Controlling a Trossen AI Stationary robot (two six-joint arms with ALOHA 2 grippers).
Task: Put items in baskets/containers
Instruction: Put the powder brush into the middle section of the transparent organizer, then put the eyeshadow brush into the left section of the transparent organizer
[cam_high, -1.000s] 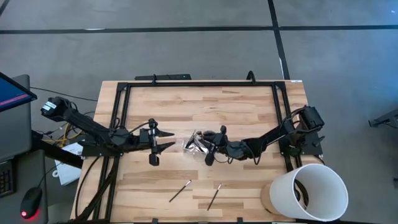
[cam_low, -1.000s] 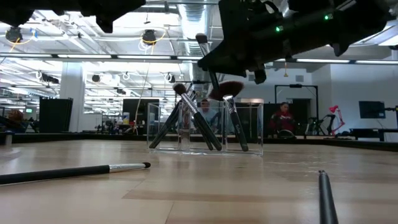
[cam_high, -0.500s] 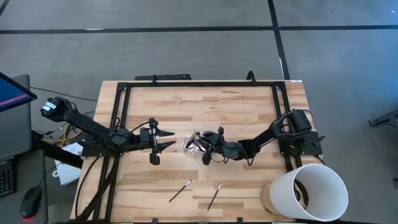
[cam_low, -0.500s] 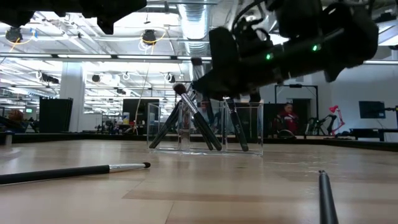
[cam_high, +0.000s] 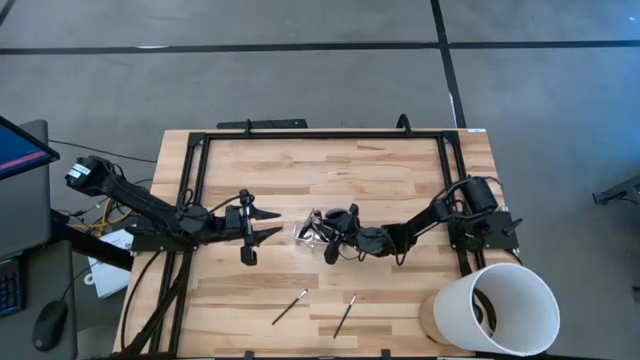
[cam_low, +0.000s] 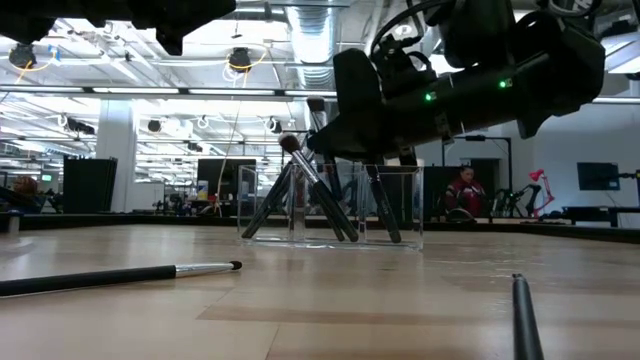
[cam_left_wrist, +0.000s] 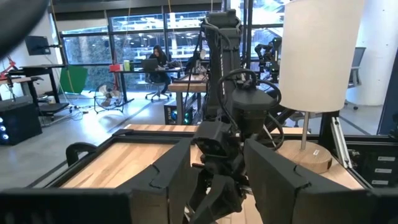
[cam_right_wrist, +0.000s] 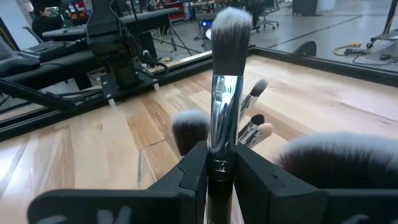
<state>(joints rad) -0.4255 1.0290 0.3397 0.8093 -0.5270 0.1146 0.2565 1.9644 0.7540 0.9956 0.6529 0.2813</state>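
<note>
One brush upright between right claw fingers

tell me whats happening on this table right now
The right gripper holds a dark-handled makeup brush with a silver ferrule upright between its fingers, over the small clear plastic tray at mid-table, where several brushes already lean. The left gripper waits beside the tray, jaws open and empty. Two thin dark brushes lie on the wooden table nearer the front edge, not yet collected. A large white-shaded lamp stands at the right front corner.
</note>
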